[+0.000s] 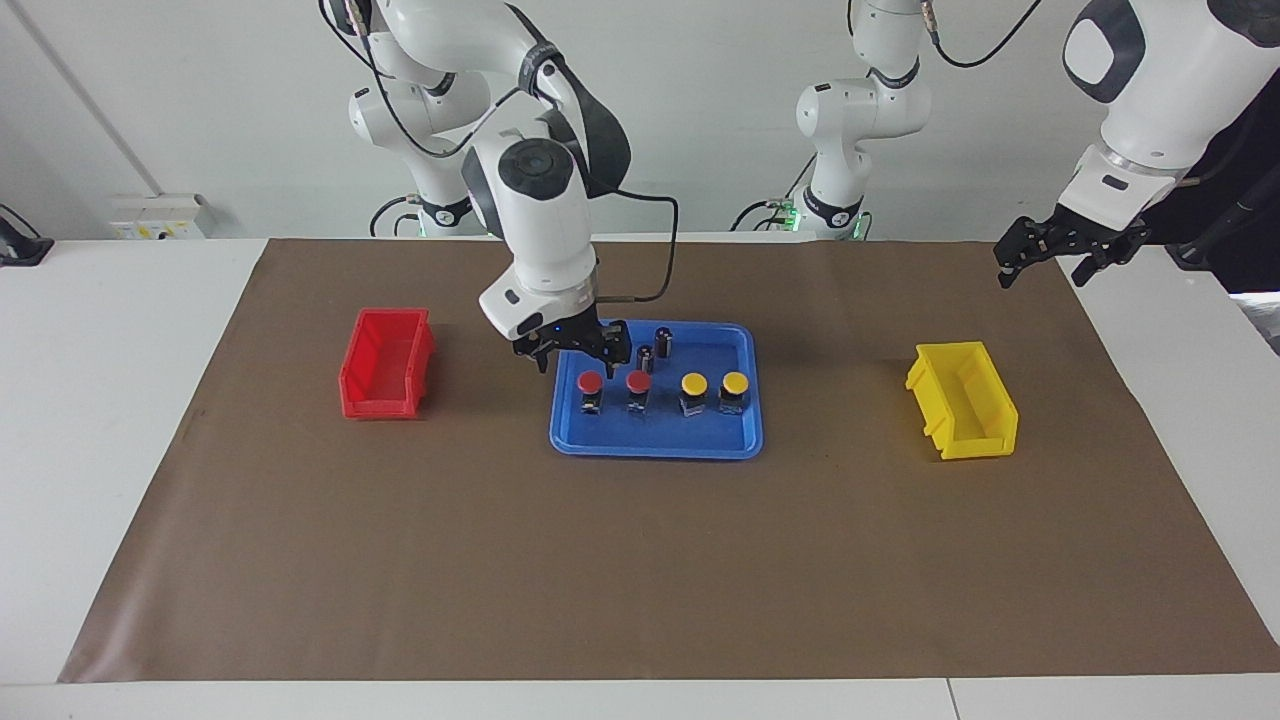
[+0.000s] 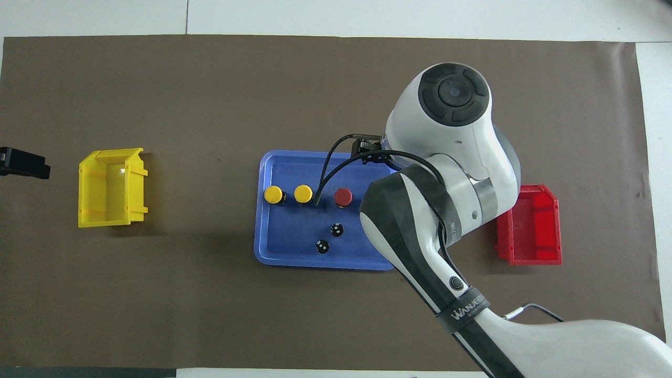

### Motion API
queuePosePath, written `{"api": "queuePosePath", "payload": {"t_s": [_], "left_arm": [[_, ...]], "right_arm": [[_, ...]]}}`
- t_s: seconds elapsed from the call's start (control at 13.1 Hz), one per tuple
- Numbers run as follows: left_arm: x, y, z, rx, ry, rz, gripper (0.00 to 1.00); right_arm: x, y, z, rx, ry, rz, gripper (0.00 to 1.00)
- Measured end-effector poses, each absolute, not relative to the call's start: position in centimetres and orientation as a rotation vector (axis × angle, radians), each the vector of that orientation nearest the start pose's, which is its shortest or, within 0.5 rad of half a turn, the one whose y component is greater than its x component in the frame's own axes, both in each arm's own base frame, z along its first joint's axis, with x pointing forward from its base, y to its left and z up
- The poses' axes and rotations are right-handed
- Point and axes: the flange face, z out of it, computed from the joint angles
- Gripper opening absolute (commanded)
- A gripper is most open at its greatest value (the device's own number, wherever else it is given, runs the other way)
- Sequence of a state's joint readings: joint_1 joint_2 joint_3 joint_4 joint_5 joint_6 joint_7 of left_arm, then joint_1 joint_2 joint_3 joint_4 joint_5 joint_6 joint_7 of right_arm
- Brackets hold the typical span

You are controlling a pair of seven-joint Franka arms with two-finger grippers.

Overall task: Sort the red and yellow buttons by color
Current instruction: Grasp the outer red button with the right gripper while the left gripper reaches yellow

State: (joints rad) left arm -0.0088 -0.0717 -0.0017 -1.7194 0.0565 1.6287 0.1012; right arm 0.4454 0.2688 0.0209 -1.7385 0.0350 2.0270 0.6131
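Currently a first red pick is judged begun: the right claw (image 1: 573, 350), its fingers spread, is held over the red buttons (image 1: 590, 383) in the blue tray (image 1: 655, 443), so descent is needed, while the left claw (image 1: 1050, 250) waits, spread.

Blue tray (image 1: 655, 444), red bin (image 1: 385, 362), yellow bin (image 1: 962, 400)

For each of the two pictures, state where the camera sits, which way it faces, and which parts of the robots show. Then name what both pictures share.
Facing view: high across the table, looking at the robots; both arms show, the right pincer over the blue tray, the left pincer waiting.
Overhead view: above the robots' end, looking steeply down; the right arm fills much of it.
Shared: the tray, buttons, red bin and yellow bin.
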Motion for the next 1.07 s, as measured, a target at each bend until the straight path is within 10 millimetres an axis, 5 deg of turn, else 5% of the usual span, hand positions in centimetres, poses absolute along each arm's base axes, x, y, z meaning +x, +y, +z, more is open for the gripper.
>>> {"api": "queuePosePath", "payload": {"t_s": [0.23, 0.61, 1.07], "left_arm": [[52.4, -3.1, 57.6, -3.129, 0.073, -0.006, 0.99], [49.1, -14.0, 53.5, -3.179, -0.078, 0.017, 0.94], [46.1, -23.2, 45.9, -3.182, -0.257, 0.007, 0.89]], "right_arm": [[54.9, 28.3, 38.9, -3.089, 0.244, -0.007, 0.90], [53.1, 29.4, 36.2, -3.092, 0.199, -0.010, 0.77], [52.7, 29.4, 35.1, -3.091, 0.197, -0.014, 0.61]]}}
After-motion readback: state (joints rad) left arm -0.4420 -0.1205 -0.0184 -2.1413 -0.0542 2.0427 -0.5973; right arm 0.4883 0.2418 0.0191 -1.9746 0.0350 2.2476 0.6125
